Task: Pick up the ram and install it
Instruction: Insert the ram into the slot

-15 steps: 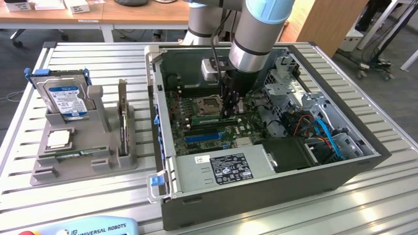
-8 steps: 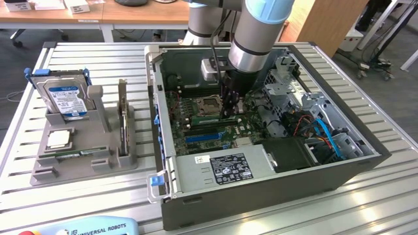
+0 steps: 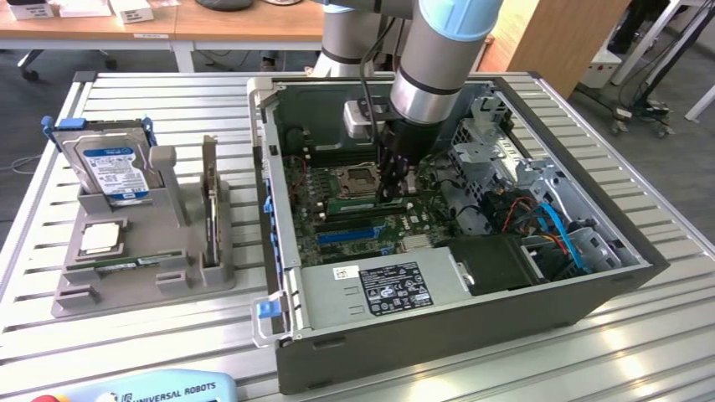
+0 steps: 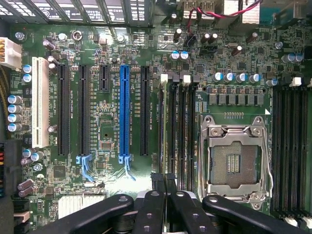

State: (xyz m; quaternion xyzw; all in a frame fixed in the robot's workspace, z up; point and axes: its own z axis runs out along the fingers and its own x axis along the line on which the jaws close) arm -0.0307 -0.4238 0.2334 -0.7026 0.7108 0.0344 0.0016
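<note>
Pincer (image 4: 164, 180) shut, low over memory slots (image 4: 178, 131) beside CPU socket (image 4: 235, 158)

Beyond the slatted metal table (image 3: 167, 100) stand a wooden desk (image 3: 223, 25) and a wooden panel (image 3: 558, 33); grey floor (image 3: 681, 159) lies around the table's sides.

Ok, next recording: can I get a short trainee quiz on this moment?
1. True or false: the processor socket is empty.
2. The pincer hangs over: A the hard drive; B the memory slots beside the socket; C the power supply.
3. What colour is the one expansion slot that stands out on the motherboard?
Key: 1 true; 2 B; 3 blue.
</note>
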